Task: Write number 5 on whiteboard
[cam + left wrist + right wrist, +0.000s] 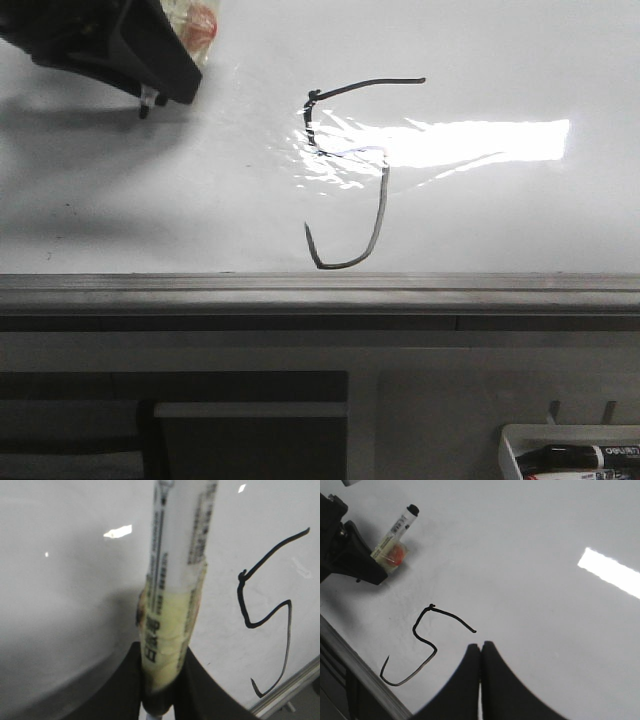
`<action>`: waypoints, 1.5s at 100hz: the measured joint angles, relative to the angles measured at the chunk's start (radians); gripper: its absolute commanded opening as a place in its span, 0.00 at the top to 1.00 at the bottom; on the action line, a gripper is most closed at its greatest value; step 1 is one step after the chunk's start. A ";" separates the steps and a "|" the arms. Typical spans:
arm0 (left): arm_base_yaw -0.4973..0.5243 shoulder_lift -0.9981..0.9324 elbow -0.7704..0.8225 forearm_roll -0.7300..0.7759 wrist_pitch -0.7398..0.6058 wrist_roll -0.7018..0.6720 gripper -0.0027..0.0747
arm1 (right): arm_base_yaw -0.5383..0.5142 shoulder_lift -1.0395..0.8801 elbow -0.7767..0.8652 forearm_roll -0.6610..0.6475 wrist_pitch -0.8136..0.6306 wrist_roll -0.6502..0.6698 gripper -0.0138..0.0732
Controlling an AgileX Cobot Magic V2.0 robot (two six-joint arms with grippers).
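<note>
The whiteboard (500, 60) fills the upper front view. A thin black number 5 (382, 205) is drawn at its middle, with a slanted top bar and a hooked tail near the grey frame. My left gripper (160, 85) hangs at the top left, well left of the 5, shut on a white marker (172, 605) wrapped in yellowish tape. The marker's tip (145, 108) points at the board; contact cannot be told. The right wrist view shows my right gripper (481, 647) shut and empty over the board, beside the top bar of the 5 (452, 618).
The board's grey metal frame (320, 290) runs across the front view below the 5. A white tray (520, 435) holding spare markers sits at the bottom right, below the board. A bright light reflection (480, 140) lies right of the 5.
</note>
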 measured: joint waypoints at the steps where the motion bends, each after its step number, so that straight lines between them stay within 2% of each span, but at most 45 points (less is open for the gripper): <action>1: 0.000 0.006 0.000 0.000 0.000 -0.007 0.99 | 0.000 0.000 0.002 0.000 0.000 0.000 0.91; 40: 0.001 0.062 -0.003 -0.014 -0.031 -0.111 0.99 | 0.000 0.000 0.037 0.000 -0.008 0.070 0.91; 88: 0.001 0.068 -0.007 -0.033 -0.031 -0.121 0.99 | 0.000 0.000 0.069 0.000 -0.065 0.122 0.91; 117: -0.001 0.068 -0.007 -0.074 -0.053 -0.121 0.80 | 0.000 0.000 0.069 0.018 -0.068 0.123 0.91; 150: -0.003 0.074 -0.007 -0.095 -0.057 -0.122 0.67 | 0.000 0.000 0.069 0.023 -0.072 0.126 0.91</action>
